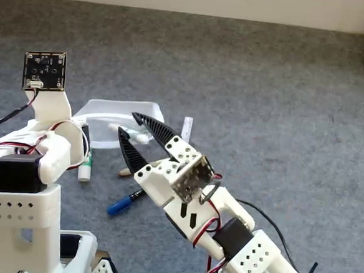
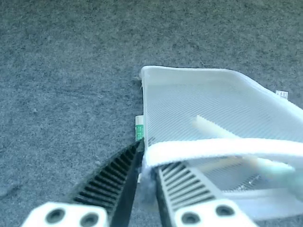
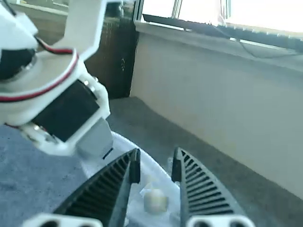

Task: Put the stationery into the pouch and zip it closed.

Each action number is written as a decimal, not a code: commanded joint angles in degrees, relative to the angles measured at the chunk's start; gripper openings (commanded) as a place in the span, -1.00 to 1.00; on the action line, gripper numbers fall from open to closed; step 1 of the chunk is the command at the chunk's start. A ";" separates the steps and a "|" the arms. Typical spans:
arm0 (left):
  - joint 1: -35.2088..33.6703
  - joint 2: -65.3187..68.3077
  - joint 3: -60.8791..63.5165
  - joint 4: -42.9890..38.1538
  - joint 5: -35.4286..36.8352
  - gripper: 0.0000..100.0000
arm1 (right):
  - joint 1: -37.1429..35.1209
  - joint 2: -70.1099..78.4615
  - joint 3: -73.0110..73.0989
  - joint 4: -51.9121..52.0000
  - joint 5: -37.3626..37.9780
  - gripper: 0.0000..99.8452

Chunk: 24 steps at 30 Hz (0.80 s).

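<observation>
- Mesh pouch (image 2: 213,104) hangs above the table (image 1: 285,87), its mouth open, one end of the rim pinched in the left pincer (image 2: 147,163) (a white pen already inside).
- Right pincer (image 1: 128,124) hangs over the pouch, jaws parted, empty.
- Blue pen (image 1: 125,202) lies loose on the table, back toward the left arm's base, long axis slanting; the free right arm seems best placed for it.
</observation>
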 commanded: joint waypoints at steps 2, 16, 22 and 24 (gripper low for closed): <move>0.84 -0.04 -3.03 0.00 0.62 -0.99 | -0.31 -3.30 -6.02 6.99 -1.76 -0.78; 0.48 -0.13 -3.03 0.00 0.62 -0.99 | 10.07 -12.79 -13.76 27.30 -6.86 -0.78; -2.59 -0.40 -3.47 0.00 0.62 -0.99 | 15.08 -12.70 -14.11 30.55 -7.03 -0.78; -4.70 -0.48 -3.56 -0.18 0.62 -0.99 | 16.40 -12.70 -14.11 31.69 -7.03 -0.78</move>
